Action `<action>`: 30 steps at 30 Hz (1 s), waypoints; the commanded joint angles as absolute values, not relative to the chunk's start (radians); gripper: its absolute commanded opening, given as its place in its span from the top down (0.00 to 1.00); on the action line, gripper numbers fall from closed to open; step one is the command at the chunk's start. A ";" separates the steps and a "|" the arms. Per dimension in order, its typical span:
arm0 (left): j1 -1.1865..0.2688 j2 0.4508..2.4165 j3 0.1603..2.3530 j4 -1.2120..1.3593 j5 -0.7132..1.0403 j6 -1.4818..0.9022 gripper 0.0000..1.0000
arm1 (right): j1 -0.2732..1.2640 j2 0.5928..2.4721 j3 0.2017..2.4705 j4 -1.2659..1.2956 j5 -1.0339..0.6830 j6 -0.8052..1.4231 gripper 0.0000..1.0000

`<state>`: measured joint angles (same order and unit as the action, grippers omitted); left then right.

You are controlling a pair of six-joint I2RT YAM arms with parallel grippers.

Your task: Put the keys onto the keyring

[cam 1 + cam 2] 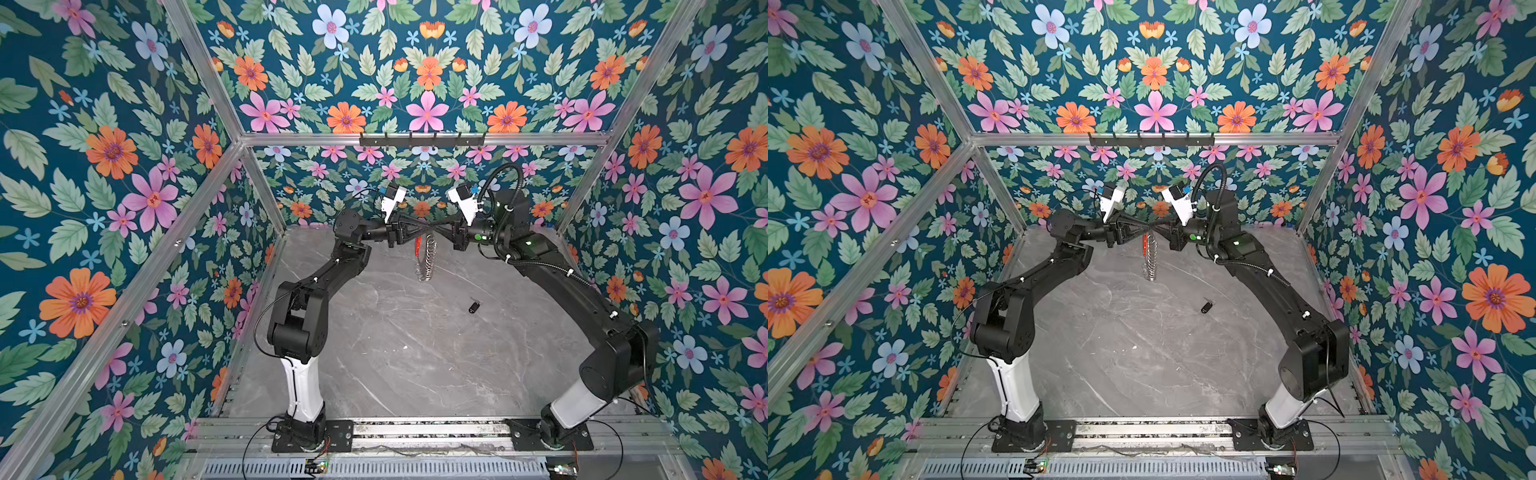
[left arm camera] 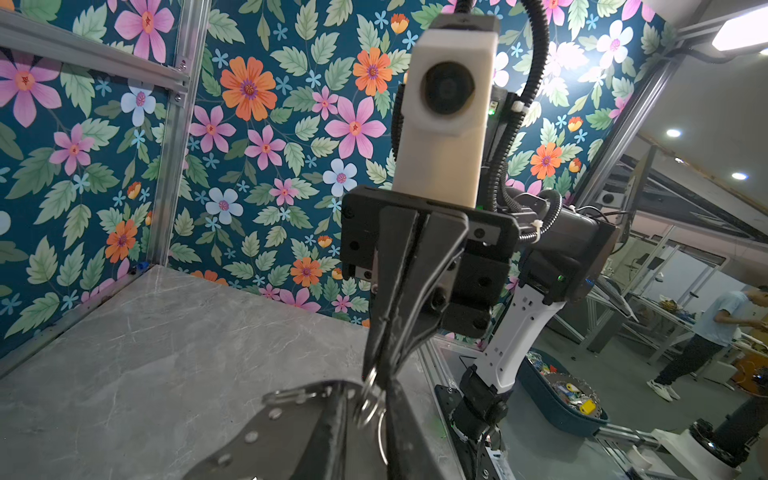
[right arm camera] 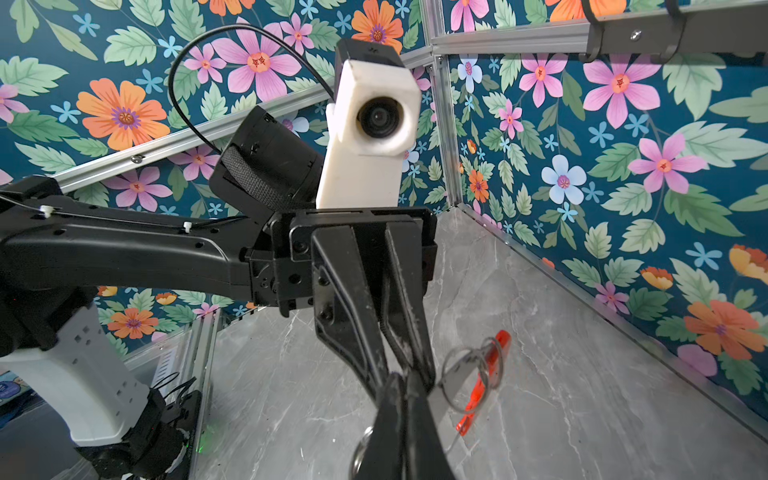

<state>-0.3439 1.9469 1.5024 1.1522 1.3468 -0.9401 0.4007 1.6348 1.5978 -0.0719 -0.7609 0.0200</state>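
Note:
In both top views my two grippers meet tip to tip, raised over the back of the table. The keyring [image 1: 427,259] [image 1: 1151,257], a silver hoop with many steel loops and a red bar [image 3: 484,374], hangs below them. My right gripper [image 1: 434,231] [image 3: 405,380] is shut on the hoop. My left gripper [image 1: 427,231] [image 2: 369,390] has narrow jaws closing around a small steel loop [image 2: 365,409] of the keyring. The keys, a small black fob [image 1: 473,306] [image 1: 1206,306], lie alone on the table, nearer than and right of the hanging ring.
The grey marble table [image 1: 395,353] is boxed in by floral walls on three sides, with aluminium posts at the corners. A black hook rail [image 1: 422,140] is fixed high on the back wall. Both arm bases stand at the front edge.

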 commanded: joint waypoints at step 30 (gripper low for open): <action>-0.328 1.914 1.446 1.164 1.267 -0.897 1.00 | 0.406 1.713 1.621 0.040 -0.792 0.094 1.00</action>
<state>-0.3279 1.9350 1.4544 1.1461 1.3079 -0.9340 0.4011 1.7092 1.6253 0.0116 -0.7998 0.0799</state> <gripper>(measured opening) 0.050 0.051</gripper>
